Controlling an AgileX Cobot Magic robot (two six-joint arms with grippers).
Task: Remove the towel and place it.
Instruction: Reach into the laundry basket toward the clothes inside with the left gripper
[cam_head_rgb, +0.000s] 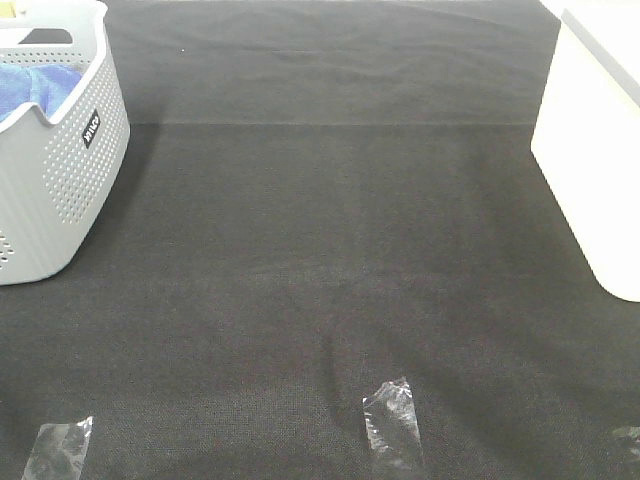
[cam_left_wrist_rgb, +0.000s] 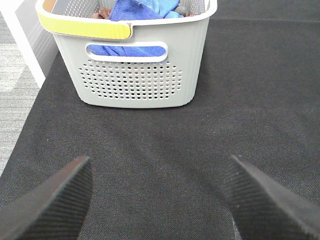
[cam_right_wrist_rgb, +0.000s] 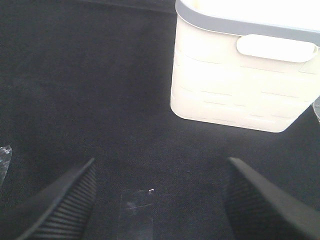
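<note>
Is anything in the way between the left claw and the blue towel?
Only the wall of the grey basket: the towel lies inside it. Nothing else shows between the left gripper and the basket, whose top is open.

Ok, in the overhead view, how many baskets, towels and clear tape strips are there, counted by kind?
Baskets: 2 (grey basket, white basket)
Towels: 1 (blue towel, inside the grey basket)
Tape: 3 (clear tape strips, the last cut off by the edge)
Total: 6
</note>
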